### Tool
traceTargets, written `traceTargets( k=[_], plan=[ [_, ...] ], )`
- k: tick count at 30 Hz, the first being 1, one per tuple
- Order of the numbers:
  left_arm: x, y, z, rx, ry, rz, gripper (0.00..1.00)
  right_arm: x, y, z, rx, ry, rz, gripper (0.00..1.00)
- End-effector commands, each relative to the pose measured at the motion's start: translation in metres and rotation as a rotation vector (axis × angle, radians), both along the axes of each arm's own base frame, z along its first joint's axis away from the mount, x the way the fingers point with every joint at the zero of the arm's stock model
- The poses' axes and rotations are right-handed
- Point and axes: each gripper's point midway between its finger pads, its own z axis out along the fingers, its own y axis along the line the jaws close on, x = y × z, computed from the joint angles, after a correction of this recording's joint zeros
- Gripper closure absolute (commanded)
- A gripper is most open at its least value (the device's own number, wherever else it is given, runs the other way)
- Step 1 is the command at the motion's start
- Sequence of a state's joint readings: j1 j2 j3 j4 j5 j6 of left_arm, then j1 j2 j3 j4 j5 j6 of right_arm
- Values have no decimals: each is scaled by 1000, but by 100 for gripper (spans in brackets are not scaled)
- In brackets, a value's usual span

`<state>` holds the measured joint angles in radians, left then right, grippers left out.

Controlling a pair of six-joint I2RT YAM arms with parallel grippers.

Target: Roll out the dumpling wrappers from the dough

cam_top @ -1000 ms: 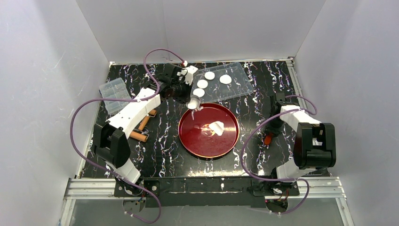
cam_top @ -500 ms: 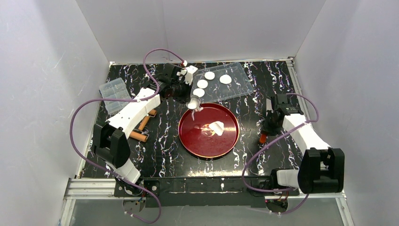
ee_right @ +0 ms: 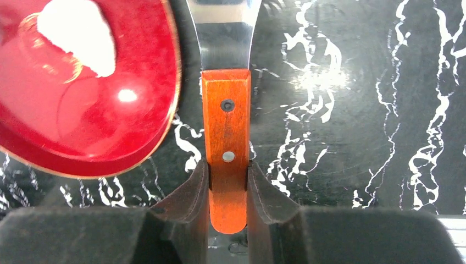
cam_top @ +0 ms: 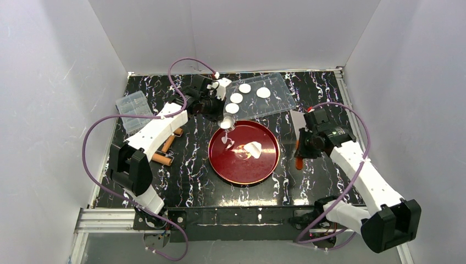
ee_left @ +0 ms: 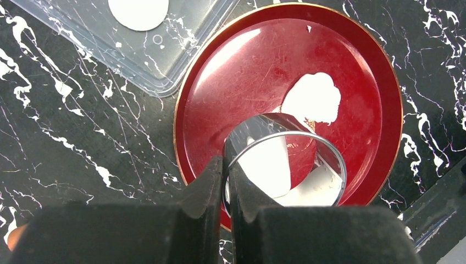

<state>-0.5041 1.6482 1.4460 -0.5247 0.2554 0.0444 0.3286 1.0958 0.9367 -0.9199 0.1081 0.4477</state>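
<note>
The dough is a ragged white patch on the red plate, also seen as dough and dough. Several round dumpling wrappers lie on a clear tray; one wrapper shows in the left wrist view. My left gripper is shut on the wall of a metal ring cutter over the plate's far-left rim, with white dough showing inside the ring. My right gripper is shut on the orange wooden handle of a spatula, just right of the plate.
A clear plastic box stands at the back left. Wooden rolling pins lie under the left arm. The tray touches the plate's far side. White walls close in the black marbled table on three sides.
My right arm has swung from the right toward the plate, carrying the spatula. A small white piece now lies on the plate under the cutter. The left arm has hardly moved.
</note>
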Motion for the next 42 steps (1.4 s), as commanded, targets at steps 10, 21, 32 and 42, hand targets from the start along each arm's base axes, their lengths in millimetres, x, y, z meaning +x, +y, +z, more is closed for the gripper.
traceTargets(
  k=[10, 21, 32, 42],
  plan=[
    [-13, -5, -5, 17, 27, -15, 100, -78, 101, 48, 250, 25, 558, 99],
    [-19, -11, -9, 42, 18, -30, 100, -104, 149, 49, 266, 83, 757, 99],
    [-22, -12, -11, 48, 20, -41, 100, -90, 172, 41, 281, 98, 743, 99],
    [-26, -16, -14, 53, 25, -56, 100, -82, 174, 35, 255, 103, 714, 99]
  ],
)
